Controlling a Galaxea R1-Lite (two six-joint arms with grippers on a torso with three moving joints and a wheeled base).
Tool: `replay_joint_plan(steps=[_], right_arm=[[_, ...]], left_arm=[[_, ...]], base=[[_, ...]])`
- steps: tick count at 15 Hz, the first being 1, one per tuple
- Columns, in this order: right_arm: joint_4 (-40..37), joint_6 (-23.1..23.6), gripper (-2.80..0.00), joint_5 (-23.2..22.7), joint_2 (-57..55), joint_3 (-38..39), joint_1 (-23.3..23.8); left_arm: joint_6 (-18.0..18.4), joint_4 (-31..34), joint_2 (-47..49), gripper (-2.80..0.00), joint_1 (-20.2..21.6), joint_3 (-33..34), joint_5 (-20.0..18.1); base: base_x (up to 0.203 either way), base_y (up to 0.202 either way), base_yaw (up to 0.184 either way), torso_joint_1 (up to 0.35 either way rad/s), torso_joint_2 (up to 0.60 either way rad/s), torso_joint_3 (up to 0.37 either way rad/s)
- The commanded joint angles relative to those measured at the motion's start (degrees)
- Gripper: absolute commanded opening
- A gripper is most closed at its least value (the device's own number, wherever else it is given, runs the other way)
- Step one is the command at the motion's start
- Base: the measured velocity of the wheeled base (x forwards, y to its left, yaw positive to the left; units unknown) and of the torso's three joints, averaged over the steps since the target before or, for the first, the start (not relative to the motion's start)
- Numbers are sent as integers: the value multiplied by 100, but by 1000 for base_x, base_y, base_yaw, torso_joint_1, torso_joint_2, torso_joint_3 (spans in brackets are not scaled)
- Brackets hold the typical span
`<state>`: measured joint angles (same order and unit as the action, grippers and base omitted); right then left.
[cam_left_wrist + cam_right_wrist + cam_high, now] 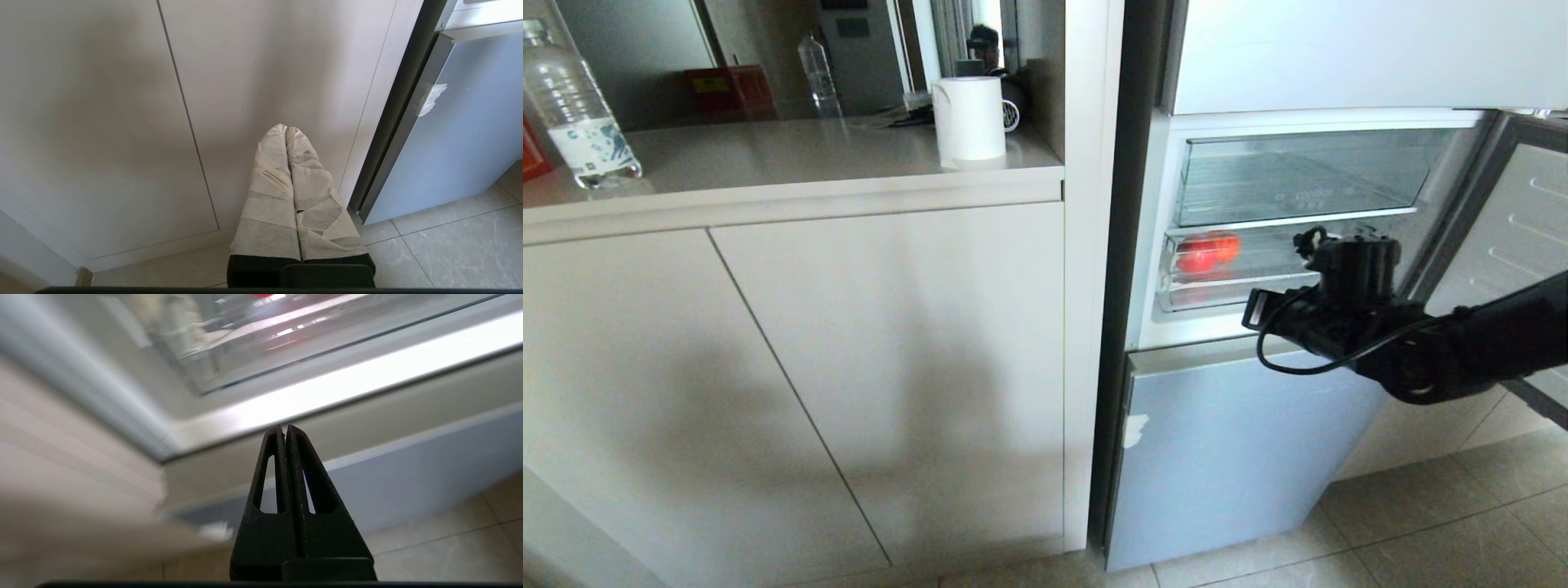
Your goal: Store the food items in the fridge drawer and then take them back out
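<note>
Two food items, a red one (1196, 256) and an orange-red one (1226, 245), lie side by side at the left end of the fridge drawer (1235, 291). This is the shallow clear drawer with a white front strip, and it sits pushed in. My right arm (1462, 343) reaches in from the right, in front of the drawer's right half. The right gripper (284, 428) is shut and empty. It points at the fridge's white sill just below the clear drawer front (265, 343). My left gripper (285, 128) has tape-wrapped fingers, is shut and hangs low before the cabinet doors.
A taller clear drawer (1298, 180) sits above the shallow one. The fridge door (1523, 229) stands open at the right, and the pale blue lower door (1241, 441) is closed. On the counter at the left stand a white mug (969, 118) and a water bottle (572, 106).
</note>
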<state>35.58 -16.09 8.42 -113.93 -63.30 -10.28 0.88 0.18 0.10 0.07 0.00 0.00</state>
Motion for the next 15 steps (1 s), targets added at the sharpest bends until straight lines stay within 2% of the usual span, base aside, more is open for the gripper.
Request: replay_joint_plan(steps=[1, 4, 7, 11, 13, 15], right_arm=[[-22, 93, -280, -33, 2068, 1151, 17], [-320, 431, -280, -63, 4494, 2519, 239], [-1084, 866, -280, -228, 6792, 3805, 502], [-1795, 1652, -280, -469, 9142, 5624, 622], [-2354, 2152, -280, -496, 10093, 6064, 775], [-2920, 2467, -280, -747, 10905, 6222, 938]], left_arm=[[0, -1, 8, -280, 1, 0, 0], [0, -1, 8, -280, 1, 0, 0], [0, -1, 8, -280, 1, 0, 0], [0, -1, 6, -280, 1, 0, 0], [0, -1, 8, -280, 1, 0, 0], [0, -1, 8, -280, 1, 0, 0]], base=[[0, 0, 0, 0, 0, 0], [0, 0, 0, 0, 0, 0], [0, 0, 0, 0, 0, 0], [0, 0, 0, 0, 0, 0], [0, 0, 0, 0, 0, 0], [0, 0, 0, 0, 0, 0]])
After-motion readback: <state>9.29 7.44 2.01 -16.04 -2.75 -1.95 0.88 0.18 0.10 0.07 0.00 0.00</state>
